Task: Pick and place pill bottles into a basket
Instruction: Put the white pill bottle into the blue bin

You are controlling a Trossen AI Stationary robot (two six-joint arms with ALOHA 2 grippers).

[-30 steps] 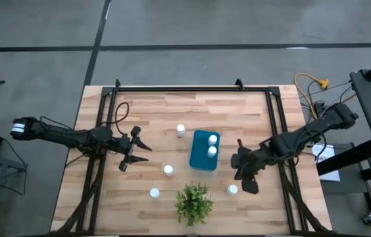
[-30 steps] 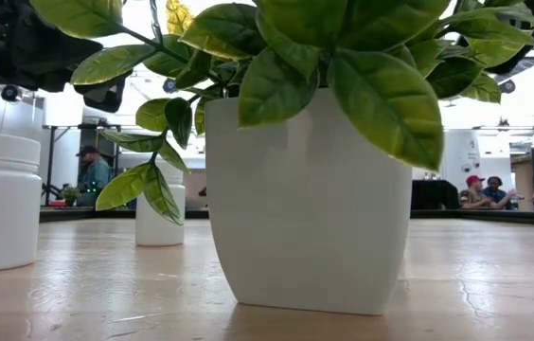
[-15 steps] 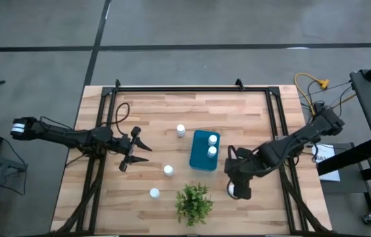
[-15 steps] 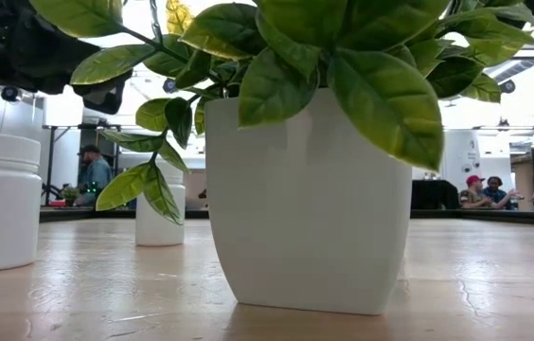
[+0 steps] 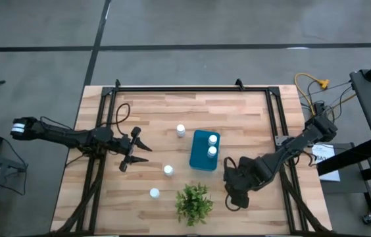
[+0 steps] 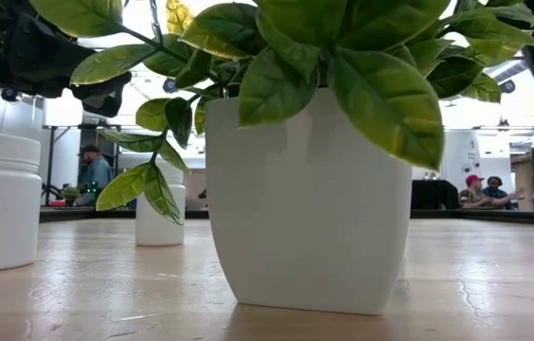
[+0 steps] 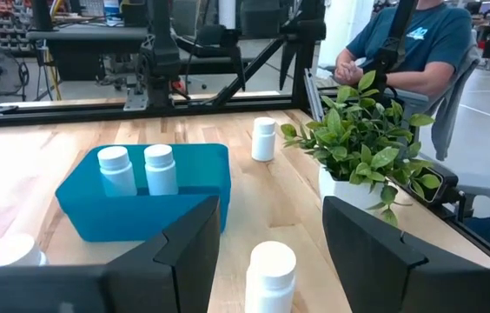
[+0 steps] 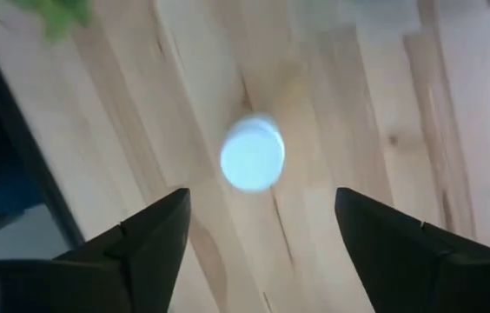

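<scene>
Basket (image 5: pixel 204 151): teal, on table (image 5: pixel 159 112), two pill bottles (image 5: pixel 212 145) upright inside (white caps). Right gripper (image 8: pixel 258 228): jaws wide apart above loose bottle (image 8: pixel 252 153), holding nothing. Left gripper (image 5: pixel 139 149): parted, empty.

I looked for any writing, but I could read none; the person's blue shirt (image 7: pixel 419 35) carried a white print, too small for me to read.

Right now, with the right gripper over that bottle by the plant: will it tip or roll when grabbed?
The pill bottle stands upright on the table, so an off-centre nudge could tip it. Being round, it would probably roll then. It looks rigid and smooth; the open right gripper should centre first.
</scene>
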